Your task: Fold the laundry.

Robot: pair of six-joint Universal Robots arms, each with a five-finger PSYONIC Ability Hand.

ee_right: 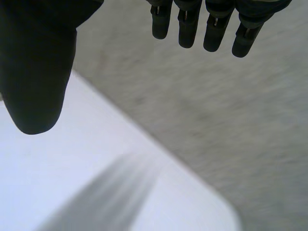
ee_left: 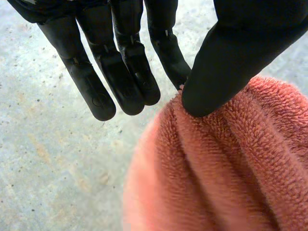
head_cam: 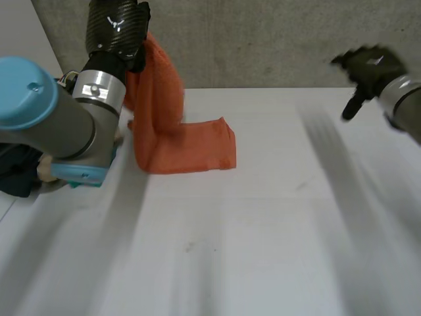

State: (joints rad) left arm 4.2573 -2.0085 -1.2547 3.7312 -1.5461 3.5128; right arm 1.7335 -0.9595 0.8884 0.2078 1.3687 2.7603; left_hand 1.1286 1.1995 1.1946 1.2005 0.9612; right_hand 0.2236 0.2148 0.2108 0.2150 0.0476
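Note:
An orange terry towel (head_cam: 181, 141) hangs from my left hand (head_cam: 125, 39) at the table's far left. Its lower part lies folded over on the white table (head_cam: 263, 230). In the left wrist view the thumb (ee_left: 226, 57) pinches the bunched top of the towel (ee_left: 231, 168) against one finger, while the other fingers stay straight beside it. My right hand (head_cam: 368, 66) is up in the air at the far right, well away from the towel. Its fingers (ee_right: 216, 29) and thumb are straight with nothing between them.
A grey concrete wall (head_cam: 276, 39) runs behind the table. A dark bundle of cloth (head_cam: 16, 168) lies at the left edge under my left arm. A rounded corner of the table (ee_right: 96, 183) lies below the right hand.

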